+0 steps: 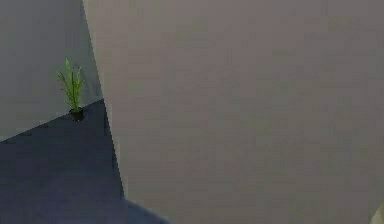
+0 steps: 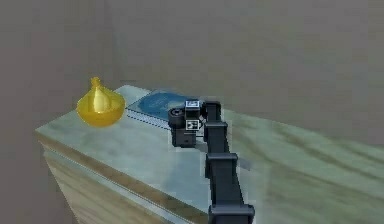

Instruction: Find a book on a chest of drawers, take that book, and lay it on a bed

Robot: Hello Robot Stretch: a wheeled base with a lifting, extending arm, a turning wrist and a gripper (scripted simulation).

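A blue book (image 2: 157,105) lies flat on the pale wooden top of a chest of drawers (image 2: 120,150) in the arm side view, close to the wall. The dark arm (image 2: 222,170) rises from the bottom edge and reaches across the top. My gripper (image 2: 176,120) sits at the book's right end. The book rests on the surface right at the gripper's far end, so I cannot tell whether the gripper holds anything.
A yellow rounded vessel (image 2: 101,106) stands on the chest's left end, just left of the book. In the forward view a grey wall (image 1: 240,110) stands very close. A small green potted plant (image 1: 72,88) stands on dark blue floor (image 1: 50,170) at the left.
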